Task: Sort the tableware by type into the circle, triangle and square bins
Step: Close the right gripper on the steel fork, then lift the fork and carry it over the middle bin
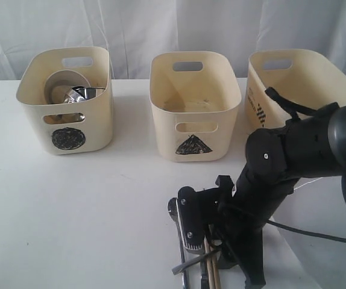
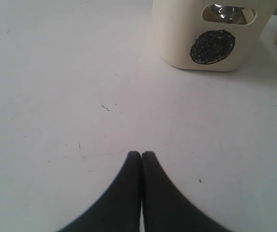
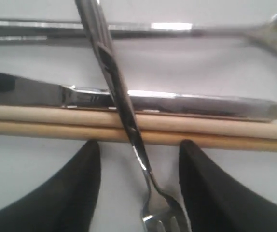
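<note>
Fork (image 3: 110, 72) tines sit right between the spread jaws of the right gripper (image 3: 139, 145), which is open and holding nothing. The fork runs away from the gripper at a slant, lying on top of the other cutlery, so it looks like the natural piece to lift first without disturbing the rest.

Just beyond the fingertips, the wooden chopsticks (image 3: 215, 128) lie side by side, crosswise to the gripper. The knife (image 3: 191, 104) lies touching their far side, and the spoon (image 3: 186, 26) lies farther out, apart from the knife. All four rest on the table (image 2: 56, 96), bunched together as one type awaiting one bin.

The left gripper (image 2: 141, 157) has its jaws pressed together and empty above bare table, seemingly parked out of the way.

Well ahead of it stands the circle bin (image 2: 177, 43), with a steel mug (image 1: 82, 94) showing inside, so the round ware seems already sorted. Beyond the right gripper stand the triangle bin (image 1: 161, 108) and, to its side, the square bin (image 1: 317, 78), whose mark the arm partly hides. Which one the cutlery belongs in cannot be told.
</note>
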`<state>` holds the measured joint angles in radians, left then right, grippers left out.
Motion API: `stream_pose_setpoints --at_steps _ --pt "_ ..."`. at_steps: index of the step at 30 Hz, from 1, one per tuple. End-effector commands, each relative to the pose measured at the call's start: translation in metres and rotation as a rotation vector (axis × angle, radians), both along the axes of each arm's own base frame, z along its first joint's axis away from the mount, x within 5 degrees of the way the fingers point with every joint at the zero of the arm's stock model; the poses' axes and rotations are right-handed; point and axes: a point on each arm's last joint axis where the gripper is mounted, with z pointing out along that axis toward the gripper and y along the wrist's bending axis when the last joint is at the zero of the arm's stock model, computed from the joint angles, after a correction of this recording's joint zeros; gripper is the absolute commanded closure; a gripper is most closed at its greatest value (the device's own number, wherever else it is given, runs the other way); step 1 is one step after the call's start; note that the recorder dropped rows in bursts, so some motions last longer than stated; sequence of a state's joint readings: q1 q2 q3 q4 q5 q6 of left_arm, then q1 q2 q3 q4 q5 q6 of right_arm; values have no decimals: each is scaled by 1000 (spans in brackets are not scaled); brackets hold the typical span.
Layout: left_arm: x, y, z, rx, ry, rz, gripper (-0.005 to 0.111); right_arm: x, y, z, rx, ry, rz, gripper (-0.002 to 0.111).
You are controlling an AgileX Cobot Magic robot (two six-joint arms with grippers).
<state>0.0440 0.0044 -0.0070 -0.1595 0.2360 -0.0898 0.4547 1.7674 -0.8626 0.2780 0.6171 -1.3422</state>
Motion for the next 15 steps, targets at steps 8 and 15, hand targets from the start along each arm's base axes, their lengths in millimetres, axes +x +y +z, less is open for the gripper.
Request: stream_pose_setpoints --at_steps 8,15 --pt "0 -1 -2 -8 -2 -7 107 -2 -1 -9 -6 -9 -8 97" --pt "0 -1 -2 -8 -2 -7 107 -2 -1 6 15 -53 -14 108"
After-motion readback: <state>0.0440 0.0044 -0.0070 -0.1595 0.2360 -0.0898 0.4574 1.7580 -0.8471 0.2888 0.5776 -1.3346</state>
